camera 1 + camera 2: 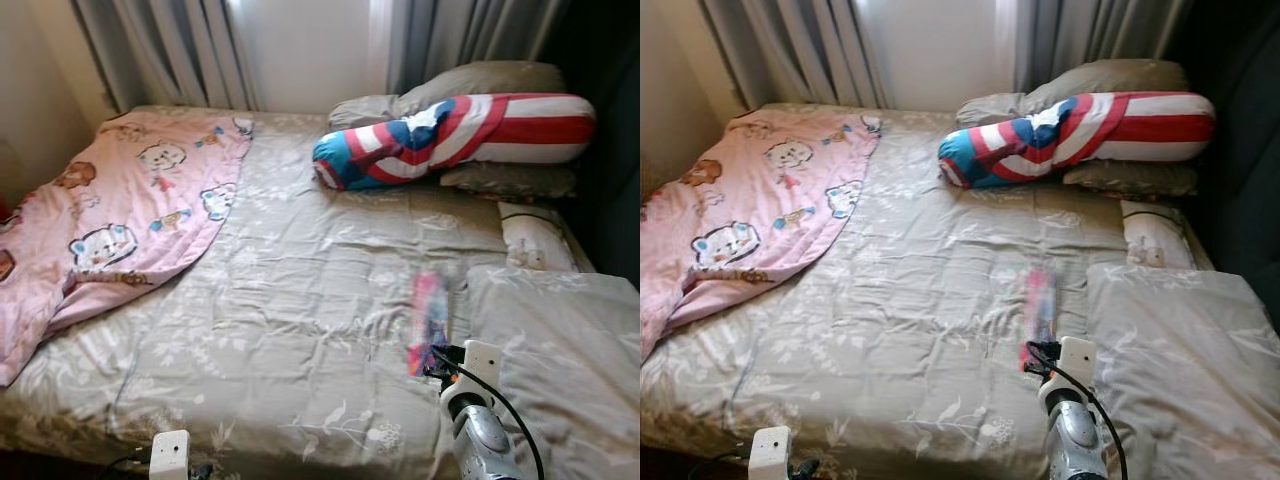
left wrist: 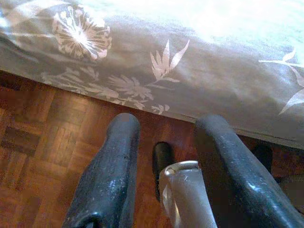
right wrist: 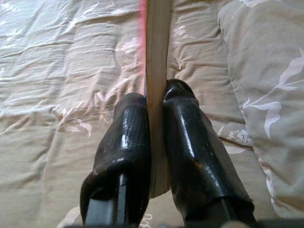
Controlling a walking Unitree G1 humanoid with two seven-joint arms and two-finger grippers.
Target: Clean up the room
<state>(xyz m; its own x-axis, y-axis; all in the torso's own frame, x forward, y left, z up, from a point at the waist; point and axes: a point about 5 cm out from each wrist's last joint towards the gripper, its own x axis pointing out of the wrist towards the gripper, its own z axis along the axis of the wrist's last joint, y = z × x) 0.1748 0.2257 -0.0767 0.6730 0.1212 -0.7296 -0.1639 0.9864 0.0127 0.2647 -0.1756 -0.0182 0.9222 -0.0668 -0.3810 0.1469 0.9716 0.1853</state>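
Two eye views show the right gripper (image 1: pixel 432 358) at five o'clock, over the grey bed (image 1: pixel 300 300), holding a pink book (image 1: pixel 427 318). Right wrist: fingers (image 3: pixel 126 142) pinch it. Left wrist: left gripper (image 2: pixel 164 142) parted above floor (image 2: pixel 42 152).

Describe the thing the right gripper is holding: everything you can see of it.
It looks like a thin book with a pink cover, blurred in the head views. The right wrist view shows it edge-on: a pale page block with a pink edge along one side. The right gripper has its jaws shut on the near end, one finger on each face, holding it on edge over the grey floral bedspread, beside a matching pillow. Whether it touches the bedspread is unclear; no title is readable.
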